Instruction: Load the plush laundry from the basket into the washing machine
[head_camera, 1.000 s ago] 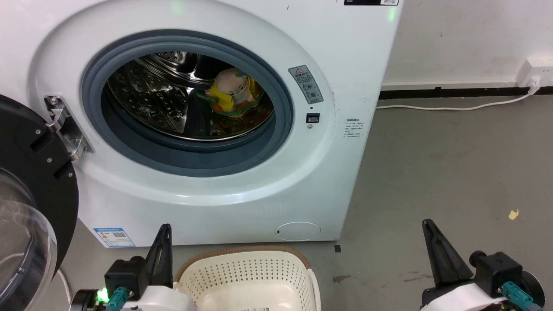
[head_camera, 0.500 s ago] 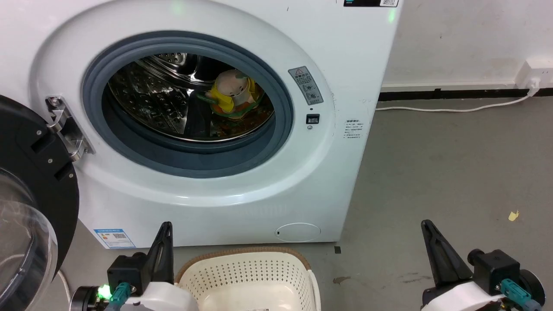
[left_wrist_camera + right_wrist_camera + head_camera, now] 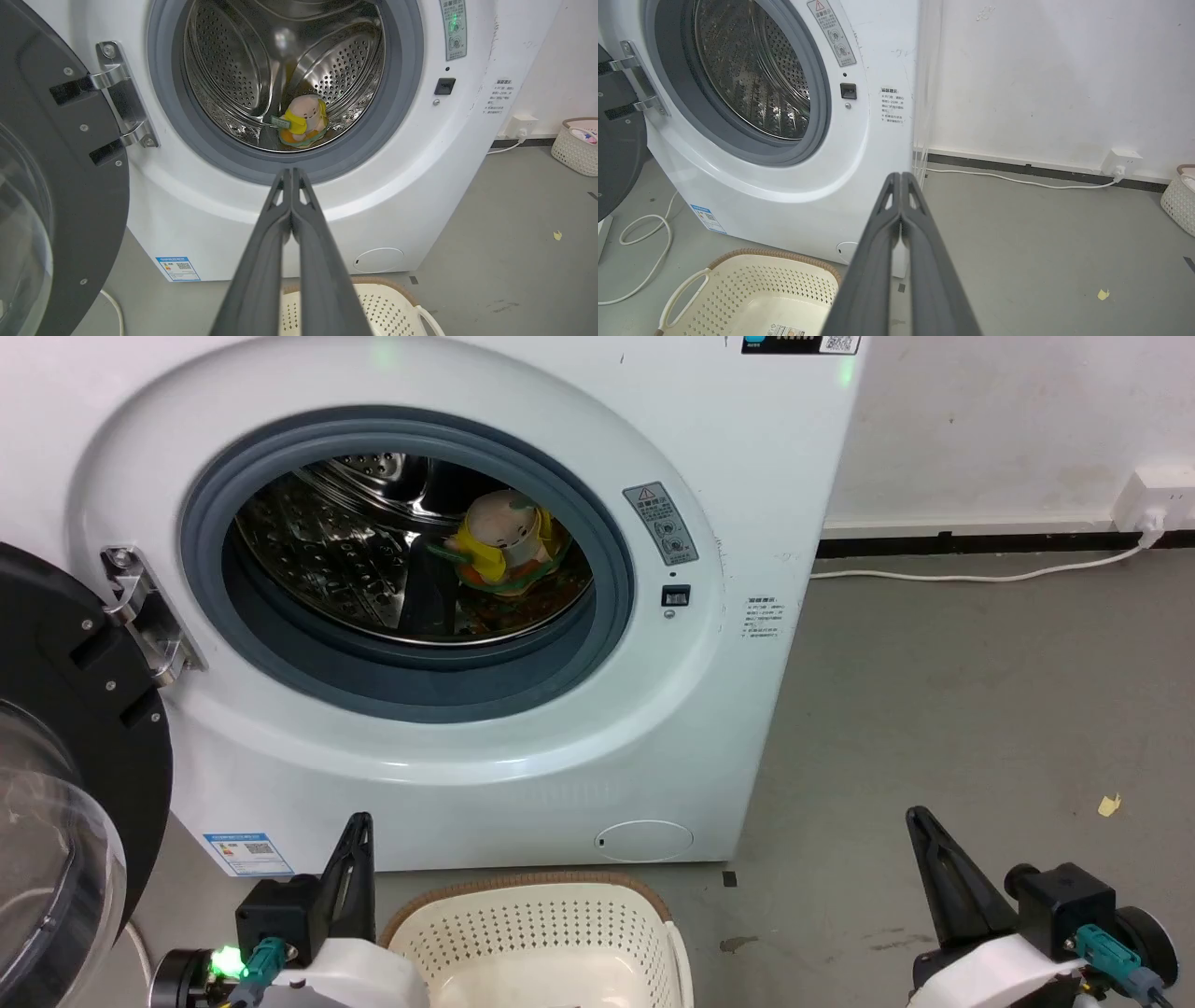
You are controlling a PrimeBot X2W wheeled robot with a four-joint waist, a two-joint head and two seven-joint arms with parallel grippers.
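Plush [image 3: 499, 546] lies deep in the drum [image 3: 317, 551]; the basket [image 3: 523, 933] looks bare. Left gripper [image 3: 291, 175] and right gripper [image 3: 901, 177] are both closed, empty. Best check the basket's hidden near part before finishing

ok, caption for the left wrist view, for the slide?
Shut left gripper faces the open washing machine; plush laundry lies in its drum.

Bright, even light (soft shadows)

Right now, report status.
Left gripper, right gripper shut, empty. Plush laundry inside washing machine; none seen in basket. Door open, path clear.
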